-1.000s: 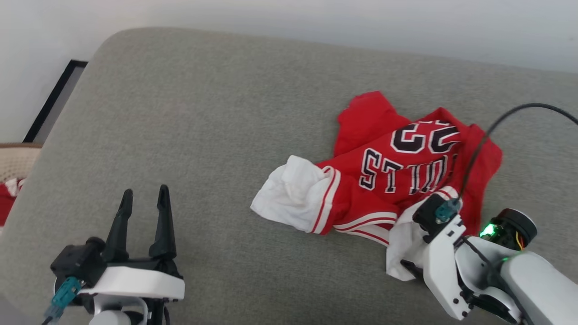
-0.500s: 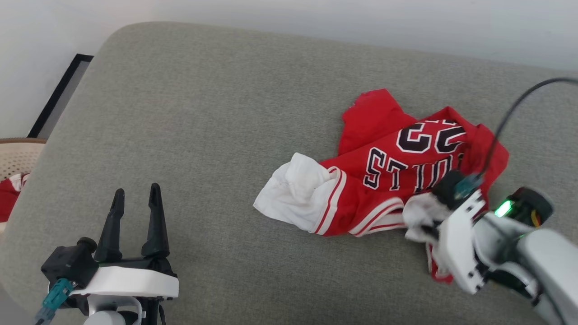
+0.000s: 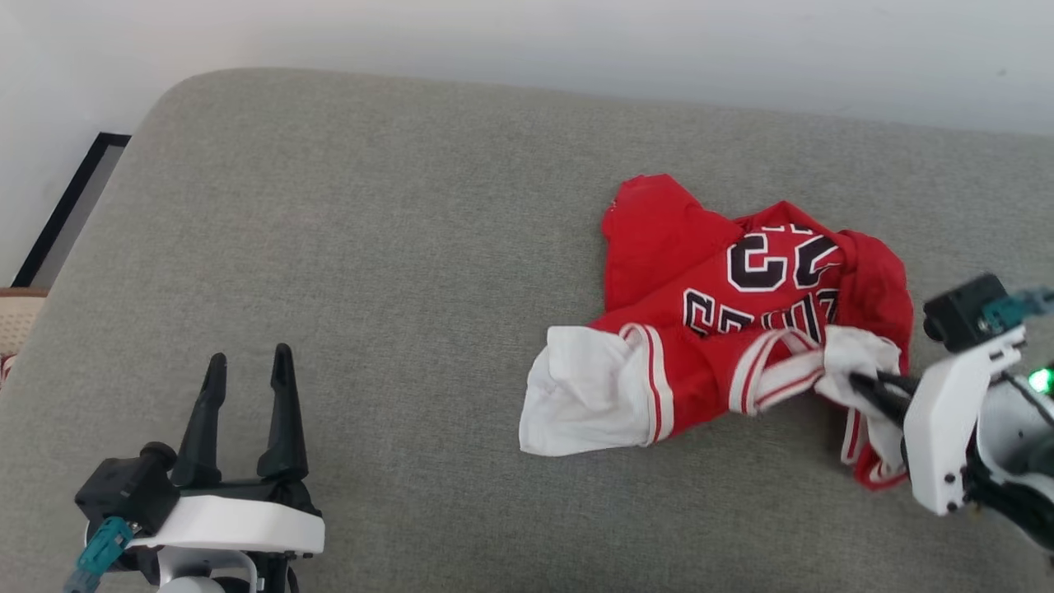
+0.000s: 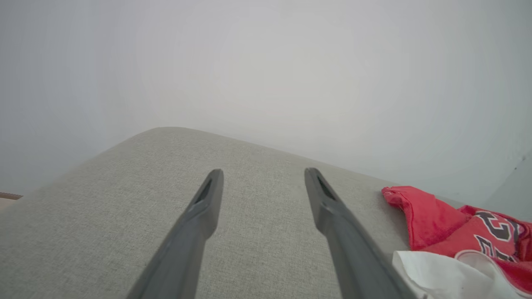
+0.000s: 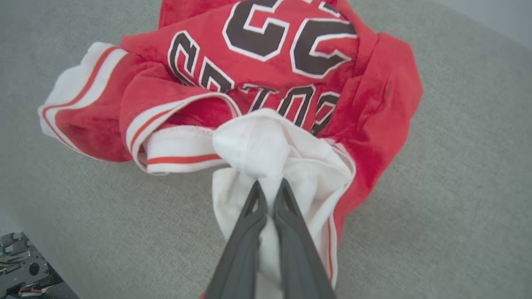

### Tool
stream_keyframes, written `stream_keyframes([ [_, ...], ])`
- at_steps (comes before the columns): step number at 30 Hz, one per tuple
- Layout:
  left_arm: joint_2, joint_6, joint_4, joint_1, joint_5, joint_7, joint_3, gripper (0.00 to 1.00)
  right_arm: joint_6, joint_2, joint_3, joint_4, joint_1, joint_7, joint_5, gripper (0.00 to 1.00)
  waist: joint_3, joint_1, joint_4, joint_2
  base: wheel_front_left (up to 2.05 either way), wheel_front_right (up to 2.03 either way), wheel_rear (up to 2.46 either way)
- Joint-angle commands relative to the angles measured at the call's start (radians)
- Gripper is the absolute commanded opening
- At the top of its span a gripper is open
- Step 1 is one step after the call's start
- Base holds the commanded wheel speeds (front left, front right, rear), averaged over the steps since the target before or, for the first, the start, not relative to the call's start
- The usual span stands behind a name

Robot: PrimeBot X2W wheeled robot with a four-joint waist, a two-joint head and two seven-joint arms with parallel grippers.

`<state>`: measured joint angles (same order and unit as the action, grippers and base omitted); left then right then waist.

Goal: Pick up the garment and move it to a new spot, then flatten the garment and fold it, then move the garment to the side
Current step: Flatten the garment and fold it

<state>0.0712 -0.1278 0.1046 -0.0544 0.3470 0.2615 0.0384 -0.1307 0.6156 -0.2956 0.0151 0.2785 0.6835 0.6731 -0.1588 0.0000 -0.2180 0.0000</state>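
Note:
The garment (image 3: 725, 329), a red T-shirt with white sleeves, striped trim and dark white-outlined print, lies crumpled on the grey cushion (image 3: 370, 247), right of centre. My right gripper (image 3: 856, 381) comes in from the right edge and is shut on a white sleeve of the garment. In the right wrist view the right gripper (image 5: 270, 182) pinches that white fabric, with the garment (image 5: 266, 62) bunched beyond it. My left gripper (image 3: 247, 362) stands open over bare cushion at the lower left, well apart from the garment. In the left wrist view the left gripper (image 4: 262, 172) is open, the garment (image 4: 457, 232) to its right.
A pale wall (image 3: 527, 41) runs behind the cushion. A black-framed panel (image 3: 66, 206) leans beyond the cushion's left edge, with a woven basket (image 3: 16, 317) below it. Dark equipment (image 5: 20, 265) shows past the cushion's edge in the right wrist view.
My right gripper has closed on the white sleeve and pulled it right, so the garment bunched and shifted rightward. The head camera has moved. The left gripper stays open in place.

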Motion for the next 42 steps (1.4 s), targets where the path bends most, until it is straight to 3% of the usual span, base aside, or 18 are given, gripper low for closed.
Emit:
stream_keyframes([
  [1,0.006,-0.004,-0.001,0.010,0.002,0.005,-0.002,1.00,0.000,-0.010,0.003,-0.005,-0.012,-0.001,-0.002,0.00,0.002,0.0000,0.003,0.0000,0.00,0.00,0.00],
  [8,0.027,-0.004,0.015,-0.007,0.017,0.005,-0.051,1.00,0.000,-0.051,0.009,0.012,-0.088,-0.003,-0.034,0.00,0.009,0.0000,0.021,0.0000,0.00,0.00,0.00],
  [9,0.032,-0.004,0.018,-0.010,0.020,0.005,-0.059,1.00,0.000,-0.056,0.004,0.015,-0.089,-0.007,-0.043,0.46,0.010,0.0000,0.024,0.0000,0.00,0.00,0.00],
  [10,0.038,-0.004,0.024,-0.012,0.022,0.005,-0.070,1.00,0.000,-0.062,-0.002,0.019,-0.090,-0.011,-0.050,1.00,0.012,0.0000,0.029,0.0000,0.00,0.00,0.00],
  [17,0.100,-0.004,0.091,-0.037,0.066,-0.018,-0.186,1.00,0.000,-0.090,-0.041,0.015,-0.068,-0.010,-0.068,1.00,0.034,0.0000,0.068,0.0000,0.00,0.00,0.00],
  [21,0.147,-0.004,0.118,-0.080,0.158,-0.176,-0.287,1.00,0.000,-0.105,-0.022,-0.033,-0.063,-0.010,-0.066,1.00,0.045,0.0000,0.108,0.0000,0.00,0.00,0.00],
  [26,0.192,-0.004,0.127,-0.136,0.217,-0.341,-0.346,1.00,0.000,-0.138,0.027,-0.087,-0.066,-0.062,-0.096,1.00,0.041,0.0000,0.163,0.0000,0.00,0.00,0.00],
  [34,0.237,0.007,0.182,-0.197,0.248,-0.527,-0.383,1.00,0.000,-0.230,0.119,-0.128,-0.072,-0.259,-0.173,1.00,0.023,0.0000,0.266,0.0000,0.00,0.00,0.00],
  [42,0.248,0.075,0.234,-0.211,0.243,-0.679,-0.409,1.00,0.000,-0.336,0.253,-0.112,-0.078,-0.498,-0.270,1.00,0.007,0.0000,0.344,0.0000,0.00,0.00,0.00],
])
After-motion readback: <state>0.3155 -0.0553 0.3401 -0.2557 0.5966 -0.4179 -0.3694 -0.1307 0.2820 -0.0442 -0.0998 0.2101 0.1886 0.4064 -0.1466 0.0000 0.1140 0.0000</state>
